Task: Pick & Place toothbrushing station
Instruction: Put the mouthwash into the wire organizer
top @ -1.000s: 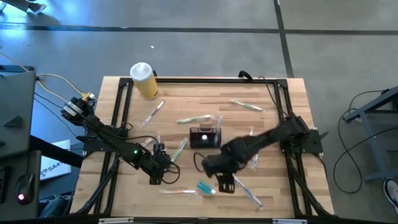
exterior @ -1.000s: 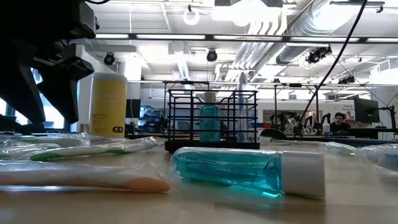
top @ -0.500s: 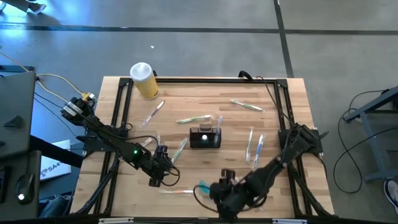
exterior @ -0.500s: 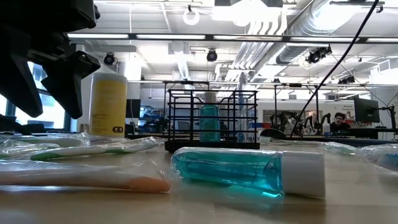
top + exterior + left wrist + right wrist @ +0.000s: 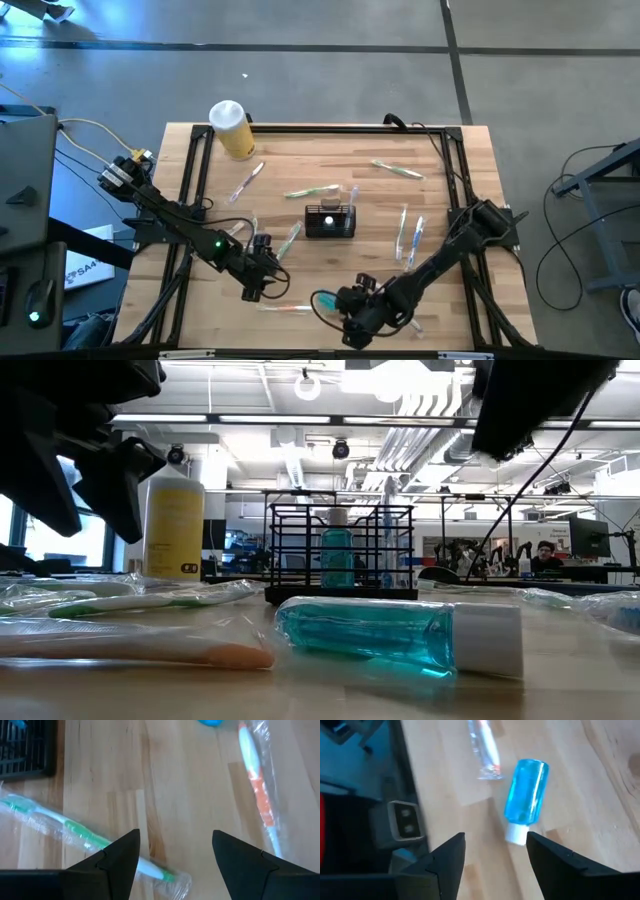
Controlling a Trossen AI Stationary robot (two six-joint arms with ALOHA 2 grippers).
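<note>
The right pincer [image 5: 352, 322] hangs released, grasping nothing, just over the blue bottle [image 5: 525, 799] on the tabletop [image 5: 440, 180], the left pincer [image 5: 257, 283] is likewise released beside a wrapped green toothbrush [image 5: 75, 829], and the toothbrushing station [image 5: 330, 221] stands between and beyond both.
</note>
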